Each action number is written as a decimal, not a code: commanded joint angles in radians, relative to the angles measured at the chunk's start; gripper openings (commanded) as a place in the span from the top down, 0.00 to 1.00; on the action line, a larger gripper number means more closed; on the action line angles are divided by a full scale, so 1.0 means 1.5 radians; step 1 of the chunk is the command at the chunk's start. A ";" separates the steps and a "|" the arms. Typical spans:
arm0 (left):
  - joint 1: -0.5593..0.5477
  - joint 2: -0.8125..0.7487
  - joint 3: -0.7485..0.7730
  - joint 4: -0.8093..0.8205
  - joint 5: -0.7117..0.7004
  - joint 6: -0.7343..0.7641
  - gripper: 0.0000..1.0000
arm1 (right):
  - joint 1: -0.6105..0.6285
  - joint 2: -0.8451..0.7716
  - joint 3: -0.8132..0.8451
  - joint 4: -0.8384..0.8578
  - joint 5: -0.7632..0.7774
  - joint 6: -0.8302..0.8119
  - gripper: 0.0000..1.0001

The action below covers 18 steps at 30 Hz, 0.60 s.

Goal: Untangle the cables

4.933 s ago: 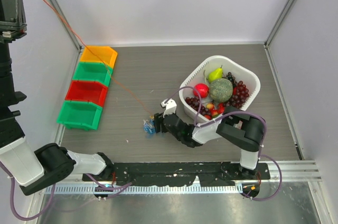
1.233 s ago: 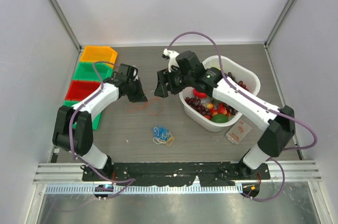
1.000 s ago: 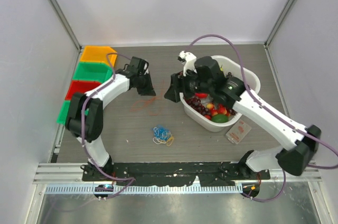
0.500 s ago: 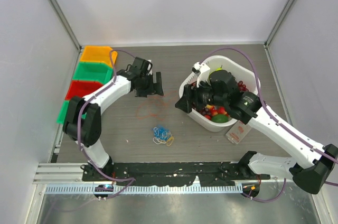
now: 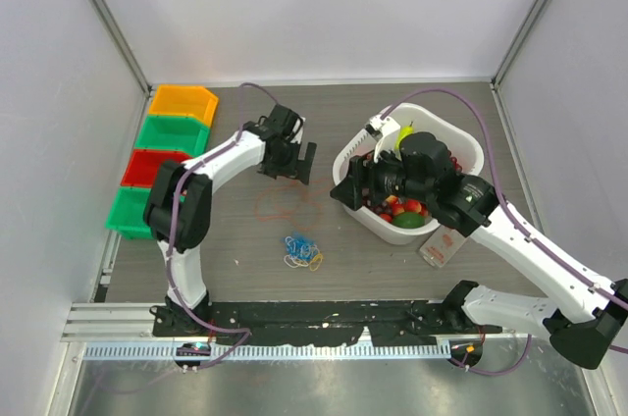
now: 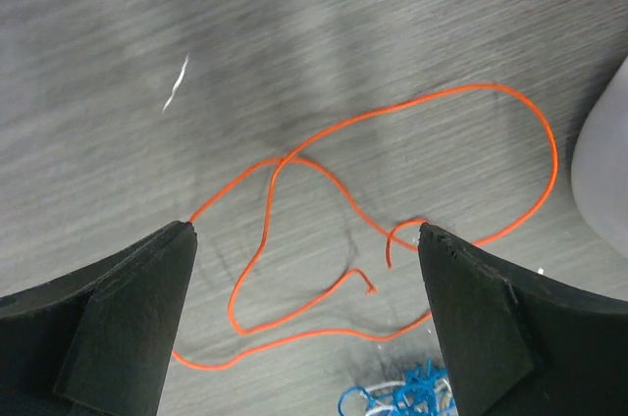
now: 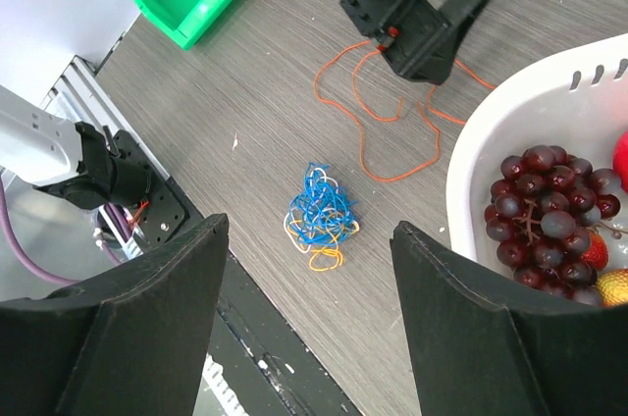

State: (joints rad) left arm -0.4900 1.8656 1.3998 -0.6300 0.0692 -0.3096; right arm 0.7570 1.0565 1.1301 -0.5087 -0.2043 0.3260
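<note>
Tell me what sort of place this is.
Likely a robotics lab test cell: white walls enclose the table, a left arm and right arm are bolted at its edge, with coloured bins and a fruit basket as props.

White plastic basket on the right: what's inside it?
Dark purple grapes, red fruit and green fruit show in the white plastic basket. The right arm hangs over its middle, hiding the rest.

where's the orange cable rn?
Top view, centre-left: the orange cable lies loose on the table, below the open left gripper, between it and the multicoloured clump, left of the white basket.
</note>
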 commanded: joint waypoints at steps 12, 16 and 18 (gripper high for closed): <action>-0.047 0.121 0.125 -0.076 -0.166 0.060 0.00 | -0.003 -0.050 -0.010 0.005 0.032 -0.015 0.27; -0.047 0.134 0.120 -0.087 -0.155 0.022 0.00 | -0.002 -0.048 -0.009 0.006 0.027 -0.015 0.26; -0.045 0.129 0.106 -0.082 -0.144 0.006 0.00 | -0.004 -0.049 -0.008 0.006 0.027 -0.015 0.27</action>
State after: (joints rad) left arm -0.5621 2.0640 1.5864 -0.7464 -0.1455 -0.2382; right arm 0.7567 1.0012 1.1160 -0.5121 -0.1764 0.3161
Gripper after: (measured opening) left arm 0.994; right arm 0.735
